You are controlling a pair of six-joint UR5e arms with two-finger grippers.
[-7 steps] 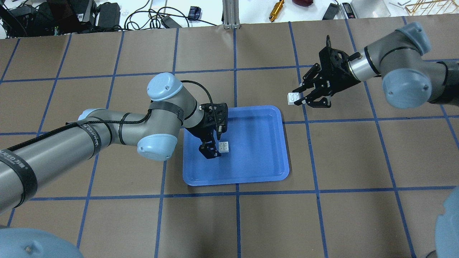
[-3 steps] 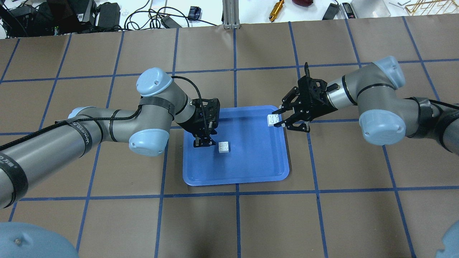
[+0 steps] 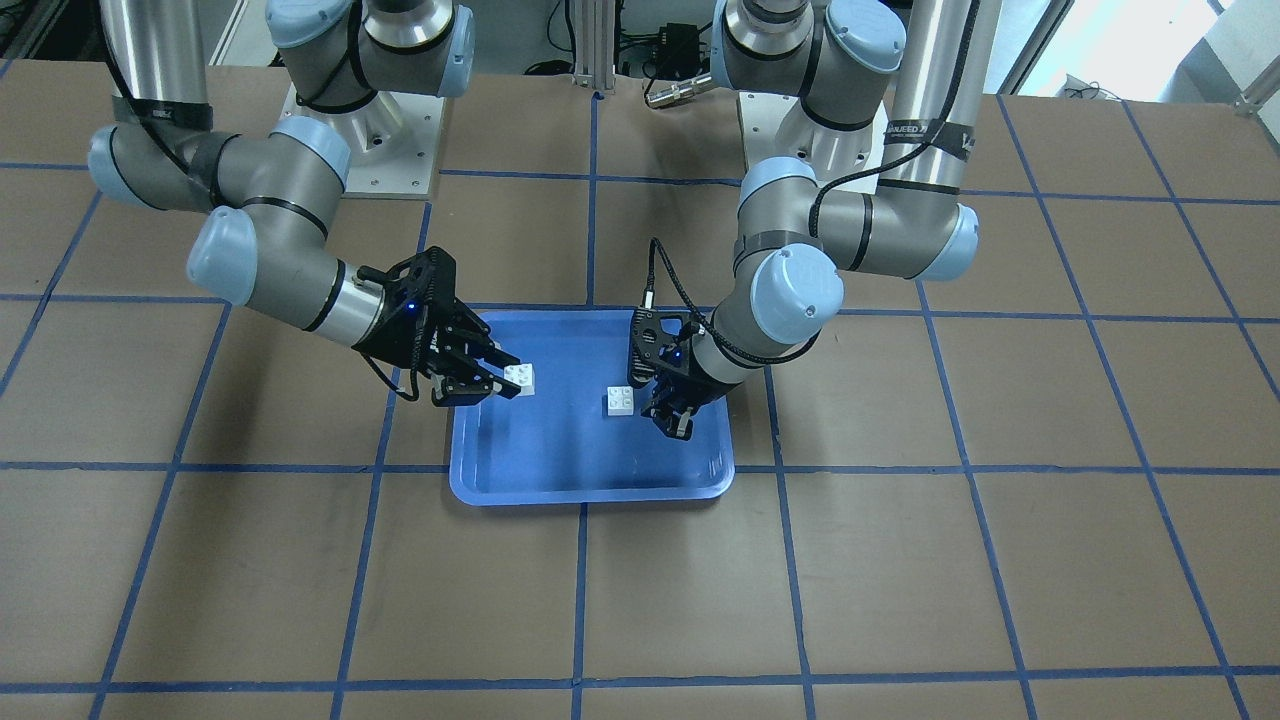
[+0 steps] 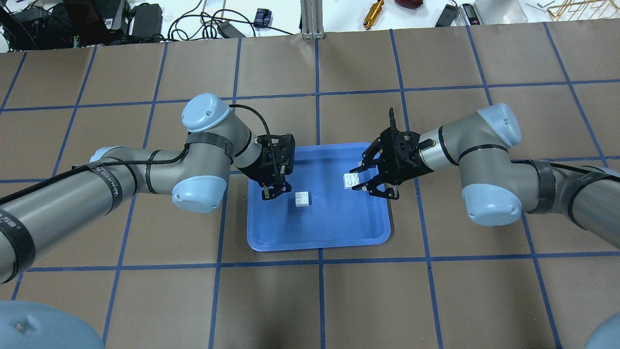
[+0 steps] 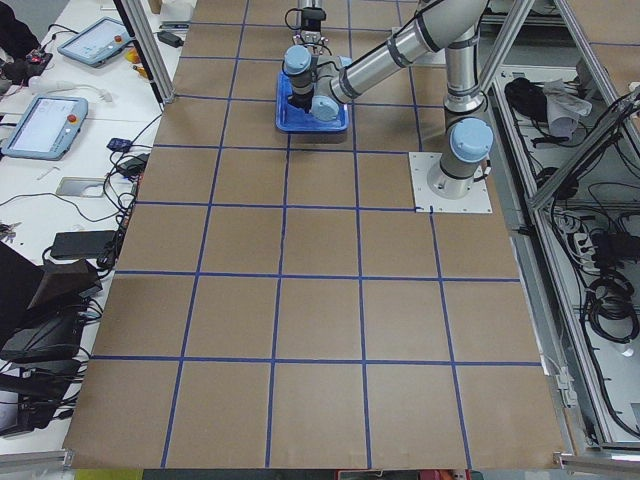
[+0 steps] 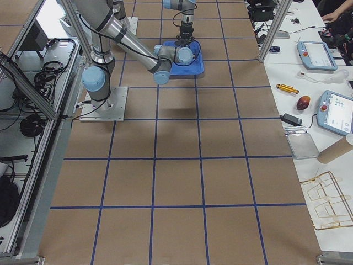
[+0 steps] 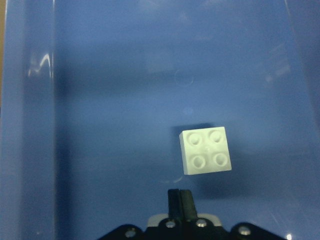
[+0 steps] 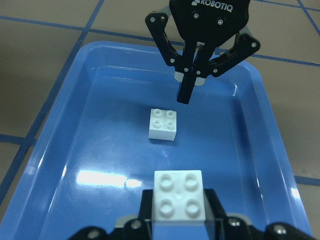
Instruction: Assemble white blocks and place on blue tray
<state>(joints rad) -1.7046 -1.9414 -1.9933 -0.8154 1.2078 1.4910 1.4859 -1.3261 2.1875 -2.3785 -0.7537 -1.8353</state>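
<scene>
The blue tray [image 4: 339, 223] lies mid-table. One white block [image 4: 303, 199] sits studs up on its floor, left of centre; it also shows in the front view [image 3: 619, 400], the left wrist view [image 7: 205, 150] and the right wrist view [image 8: 163, 123]. My left gripper [image 4: 273, 192] is shut and empty, just left of that block and not touching it. My right gripper [image 4: 361, 183] is shut on the second white block [image 4: 352, 181], held studs up above the tray's right part [image 8: 179, 195].
Brown paper with a blue tape grid covers the table [image 4: 484, 218]. Cables, black adaptors [image 4: 145, 19] and a gold tool [image 4: 374, 13] lie beyond the far edge. The two grippers face each other across the tray [image 8: 100, 125].
My right gripper has carried its white block left and nearer, from outside the tray's far right corner to above the tray. My left gripper has drawn back a little from the resting block.
</scene>
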